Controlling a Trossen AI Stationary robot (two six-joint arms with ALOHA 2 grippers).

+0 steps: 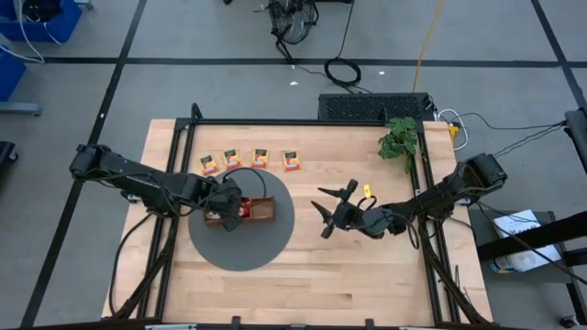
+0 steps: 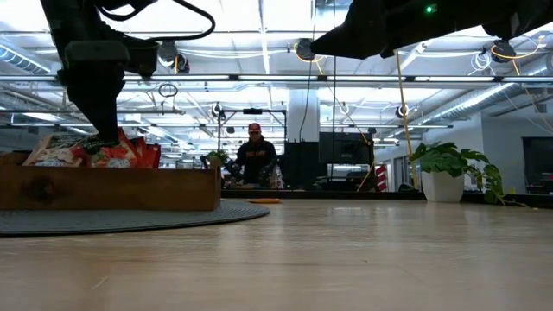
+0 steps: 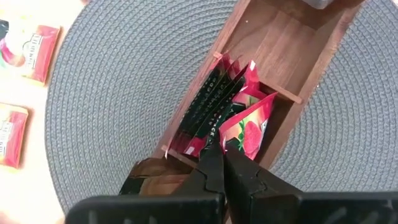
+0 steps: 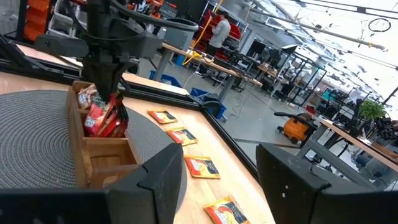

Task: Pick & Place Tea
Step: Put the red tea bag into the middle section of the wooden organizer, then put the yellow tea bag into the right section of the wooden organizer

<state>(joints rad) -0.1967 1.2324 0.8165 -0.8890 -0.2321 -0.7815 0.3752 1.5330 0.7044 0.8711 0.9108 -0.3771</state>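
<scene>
A brown wooden tray (image 1: 261,212) lies on a round grey mat (image 1: 243,240). Red tea packets (image 3: 245,127) stand on edge in its middle compartment, and the far compartment (image 3: 286,53) shows bare wood. My left gripper (image 3: 219,152) is shut and points steeply down, its tips at those packets' top edges. Several orange-yellow tea packets (image 1: 260,157) lie flat in a row on the table beyond the mat. To the mat's right, my right gripper (image 1: 332,209) is held level above the table, open, with nothing between its fingers (image 4: 155,180). My left gripper's shut fingertips (image 3: 214,155) come from above at the top edges of the red packets (image 3: 233,140) in the tray's middle compartment. I cannot tell whether they touch a packet or pinch one. The packets stand in the tray, one leaning.
A small green plant (image 1: 401,137) stands at the table's far right corner. Black rails (image 1: 303,122) frame the table's far and side edges. Bare wood (image 1: 367,275) lies near and right of the mat. A person (image 2: 257,155) is in the room far behind the table.
</scene>
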